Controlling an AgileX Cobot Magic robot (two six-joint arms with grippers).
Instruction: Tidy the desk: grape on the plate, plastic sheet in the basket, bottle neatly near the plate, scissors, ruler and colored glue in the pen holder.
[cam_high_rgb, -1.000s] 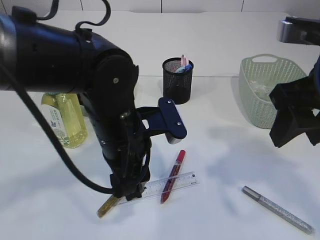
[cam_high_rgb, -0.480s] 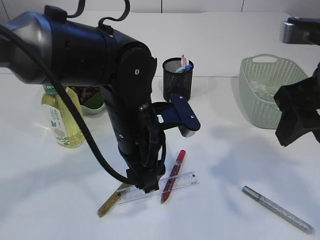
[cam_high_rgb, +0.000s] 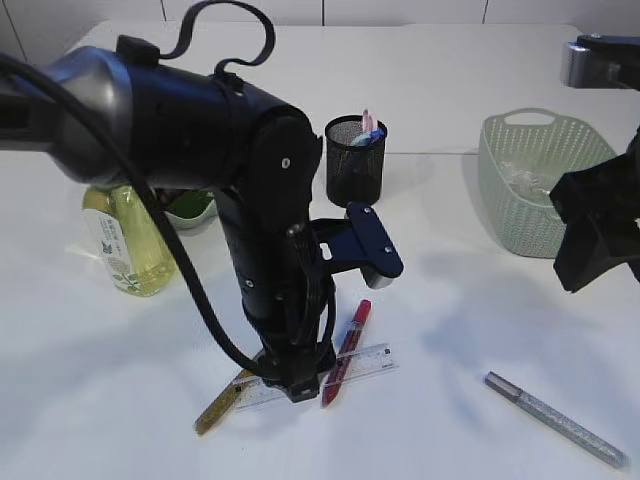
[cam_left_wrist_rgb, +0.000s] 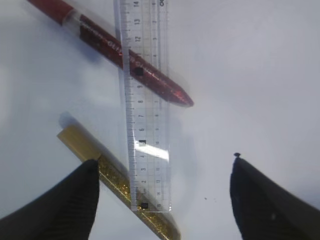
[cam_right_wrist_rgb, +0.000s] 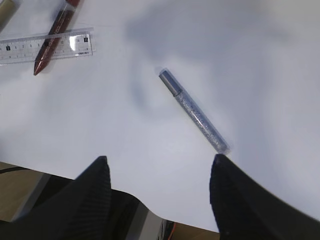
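While the left gripper (cam_left_wrist_rgb: 162, 200) hangs low over the white table (cam_high_rgb: 470, 420), its jaws stand spread wide with nothing between them, and the clear ruler (cam_left_wrist_rgb: 145, 115) runs straight up the gap in the left wrist view. The ruler lies flat, crossing over a red glue pen (cam_left_wrist_rgb: 107, 47) near its far end and over a gold glue pen (cam_left_wrist_rgb: 112, 175) near its close end, so all three are touching in a loose pile. The right gripper (cam_right_wrist_rgb: 157, 177) is up off the table on the right, jaws apart and empty too, and a silver glue pen (cam_right_wrist_rgb: 197, 115) lies on the table by itself below it, well apart from the pile. At the back the black mesh pen holder (cam_high_rgb: 355, 160) stands upright with a couple of things already poking out the top, pink and blue, can't really tell what they are from here. The pale green basket (cam_high_rgb: 535, 180) sits at the right with something clear inside, probably the plastic sheet. The yellow bottle (cam_high_rgb: 128, 245) stands upright at the left, just beside a green plate (cam_high_rgb: 190, 208) that the left arm mostly hides
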